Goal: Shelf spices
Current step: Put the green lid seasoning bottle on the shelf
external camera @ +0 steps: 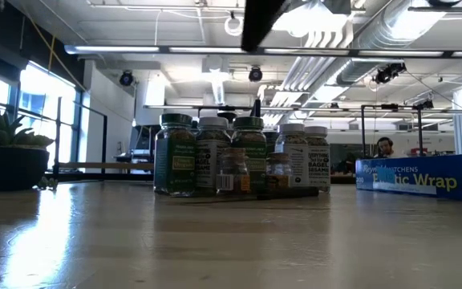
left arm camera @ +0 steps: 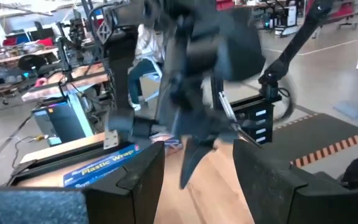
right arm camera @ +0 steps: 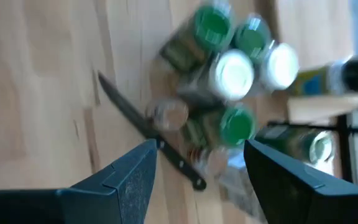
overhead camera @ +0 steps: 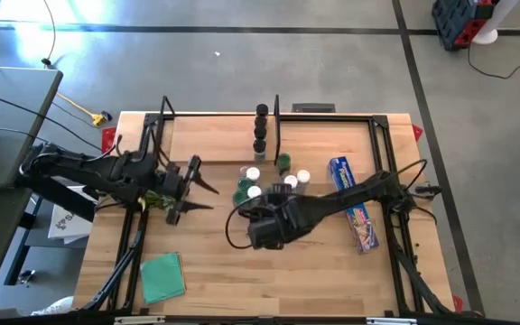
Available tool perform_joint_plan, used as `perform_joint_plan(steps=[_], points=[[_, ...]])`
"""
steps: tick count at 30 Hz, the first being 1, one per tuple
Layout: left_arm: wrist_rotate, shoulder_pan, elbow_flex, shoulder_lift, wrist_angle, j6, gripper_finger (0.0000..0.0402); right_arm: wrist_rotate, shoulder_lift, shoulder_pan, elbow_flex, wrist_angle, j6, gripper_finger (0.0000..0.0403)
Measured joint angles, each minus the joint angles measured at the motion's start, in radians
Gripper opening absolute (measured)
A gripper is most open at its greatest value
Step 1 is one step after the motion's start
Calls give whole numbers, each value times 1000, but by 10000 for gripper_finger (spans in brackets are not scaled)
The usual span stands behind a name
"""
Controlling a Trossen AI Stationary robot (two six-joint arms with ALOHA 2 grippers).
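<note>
The left arm reaches in from the left edge of the surface, its tool (overhead camera: 208,196) pointing right with both fingers spread and empty. The right arm stretches across from the right side, its tool (right arm camera: 197,165) angled downward, fingers parted, gripping nothing.

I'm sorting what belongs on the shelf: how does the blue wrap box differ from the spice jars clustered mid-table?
The wrap box is long, flat-lying and blue; the spice jars are short upright cylinders with white or green caps. The box lies alone near the right arm; the jars stand bunched together beside a knife. Both rest on the wooden table.
</note>
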Motion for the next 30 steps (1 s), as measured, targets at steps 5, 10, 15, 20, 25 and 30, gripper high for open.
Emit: perform_joint_plan(steps=[5, 10, 15, 20, 25, 30], points=[[-152, -120, 0, -23, -34, -26, 188, -84, 0, -60, -74, 18, -6, 236], [-294, -192, 0, -51, -136, -45, 188, -132, 0, -129, -65, 45, -131, 236], [-392, -211, 0, -90, -232, -57, 188, -214, -1, -206, -65, 57, -346, 237], [-401, -211, 0, -131, -283, -71, 188, -317, 0, -284, -65, 64, -360, 237], [-400, -211, 1, -157, -316, -73, 188, -396, 9, -327, -64, 82, -346, 238], [-400, -211, 1, -159, -331, -79, 188, -422, 40, -313, -65, 83, -388, 271]])
